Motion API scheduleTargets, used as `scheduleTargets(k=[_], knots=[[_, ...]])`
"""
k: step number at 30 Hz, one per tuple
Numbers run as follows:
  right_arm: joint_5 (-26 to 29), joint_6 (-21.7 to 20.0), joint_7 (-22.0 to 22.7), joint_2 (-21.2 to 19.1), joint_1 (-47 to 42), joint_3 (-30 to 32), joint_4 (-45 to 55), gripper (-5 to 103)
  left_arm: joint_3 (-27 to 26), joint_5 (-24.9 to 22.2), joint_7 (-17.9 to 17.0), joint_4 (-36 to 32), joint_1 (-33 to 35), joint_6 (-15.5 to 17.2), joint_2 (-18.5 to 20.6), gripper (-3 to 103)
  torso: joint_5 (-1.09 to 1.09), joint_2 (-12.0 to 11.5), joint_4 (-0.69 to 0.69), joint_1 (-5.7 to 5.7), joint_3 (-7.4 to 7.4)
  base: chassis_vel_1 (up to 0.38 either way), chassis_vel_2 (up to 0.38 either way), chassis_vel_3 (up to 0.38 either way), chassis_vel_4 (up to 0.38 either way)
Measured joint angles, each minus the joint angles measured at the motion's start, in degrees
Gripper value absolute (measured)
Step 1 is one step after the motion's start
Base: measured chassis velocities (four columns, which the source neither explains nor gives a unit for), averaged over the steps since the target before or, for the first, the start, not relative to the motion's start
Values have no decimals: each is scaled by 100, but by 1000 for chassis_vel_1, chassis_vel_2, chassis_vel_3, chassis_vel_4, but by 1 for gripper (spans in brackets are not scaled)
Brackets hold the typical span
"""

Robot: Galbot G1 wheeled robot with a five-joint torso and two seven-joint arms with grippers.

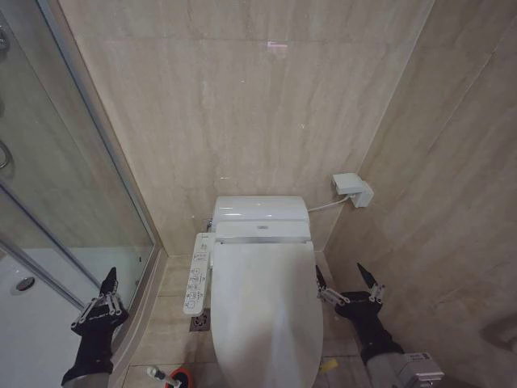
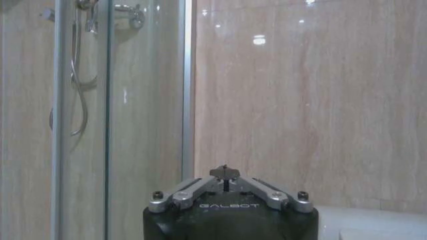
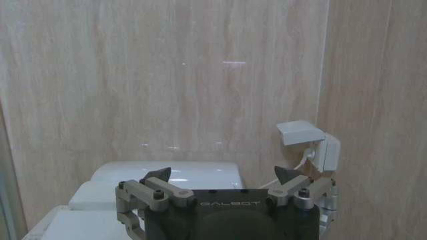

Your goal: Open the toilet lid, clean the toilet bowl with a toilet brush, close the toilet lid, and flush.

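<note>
Beige stone-look tiles cover the walls and floor of a narrow bathroom nook; on the left a glass shower screen (image 1: 73,162) runs back to the corner. The left gripper (image 1: 107,279) hangs low beside that screen, well apart from the toilet, its fingers pinched together to a point and holding nothing; near the bottom edge of the head view the toilet brush (image 1: 155,374) stands in its red holder (image 1: 179,378) on the floor, just left of the toilet; a white control panel (image 1: 196,283) juts from the seat's left side. In the middle the toilet lid (image 1: 262,315) lies shut over the bowl, in front of the white tank (image 1: 260,208); it looks glossy, stiff and light, probably slippery to metal tips, so a hold under its front rim or at the yellow-green strap (image 1: 327,365) seems wisest. The right gripper (image 1: 347,279) hovers just beside the lid's right edge, fingers spread wide and empty; a wall box (image 1: 353,190) sits above it. Room is tight on the right, where the side wall stands near; the left offers a little more floor.
</note>
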Motion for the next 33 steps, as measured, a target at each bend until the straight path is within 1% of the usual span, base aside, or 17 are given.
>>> scheduleTargets(k=[4,5,11,12,19,20,26,27,30,33], knots=[[0,0,0,0,0,0,0,100,18,182,99,-72,193,24,11,0,0,0,1,0,0,0,0,0,0],[0,0,0,0,0,0,0,100,27,217,116,-91,230,24,13,11,0,0,1,0,0,0,0,0,0],[0,0,0,0,0,0,0,100,46,245,114,-173,313,74,30,11,0,0,0,0,0,0,0,0,0],[0,0,0,0,0,0,0,100,60,246,112,-184,331,83,26,38,0,0,0,0,0,0,0,0,0],[0,0,0,0,0,0,0,100,177,259,97,-265,452,144,3,38,0,0,1,0,0,0,0,0,0],[0,0,0,0,0,0,0,100,178,254,103,-275,474,171,17,66,0,0,0,0,0,0,0,0,0],[0,0,0,0,0,0,0,100,162,99,123,-396,553,405,89,66,0,0,0,0,0,0,0,0,0],[0,0,0,0,0,0,0,100,163,70,124,-433,575,469,95,92,0,0,0,0,0,0,0,0,0],[0,0,0,0,0,0,0,100,181,39,123,-501,632,545,97,92,0,0,0,0,0,0,0,0,0],[0,0,0,0,0,0,0,100,254,-86,61,-697,768,912,107,92,1,0,0,0,0,0,0,0,0]])
